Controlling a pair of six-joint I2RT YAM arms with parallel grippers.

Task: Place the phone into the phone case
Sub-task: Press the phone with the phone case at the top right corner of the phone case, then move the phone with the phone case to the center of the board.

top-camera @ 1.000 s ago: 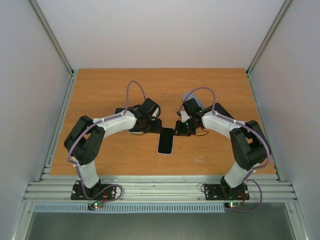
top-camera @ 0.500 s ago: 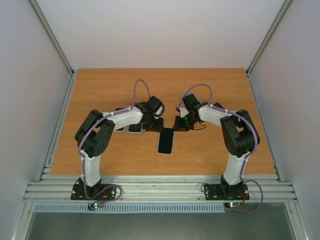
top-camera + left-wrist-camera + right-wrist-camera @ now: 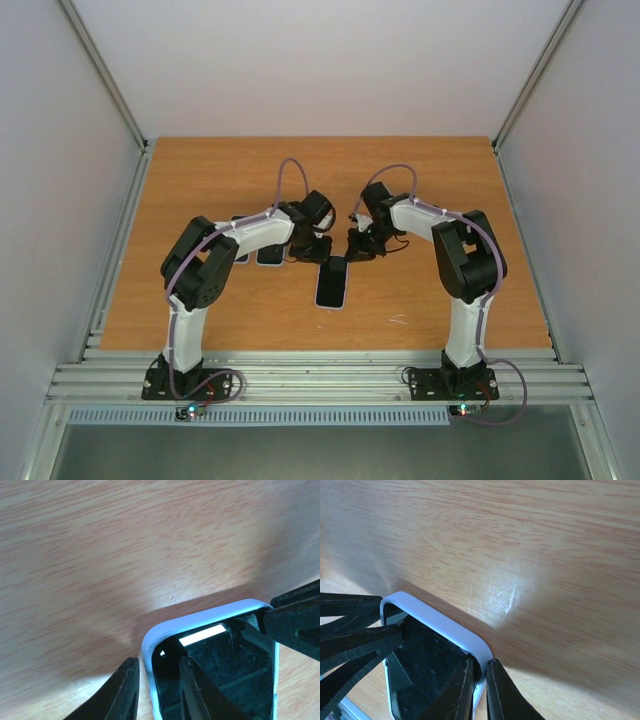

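Right claw (image 3: pixel 480 662) pinches the phone case (image 3: pixel 440 622) rim (left claw (image 3: pixel 157 661) loosely straddles it).

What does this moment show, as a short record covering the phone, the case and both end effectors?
phone: dark screen up, apparently seated inside the case
case: pale blue, flat on the table
left end effector: straddles the case rim near one far corner, jaws apart
right end effector: pinches the rim near the other far corner
task status: phone looks in; full seating cannot be told
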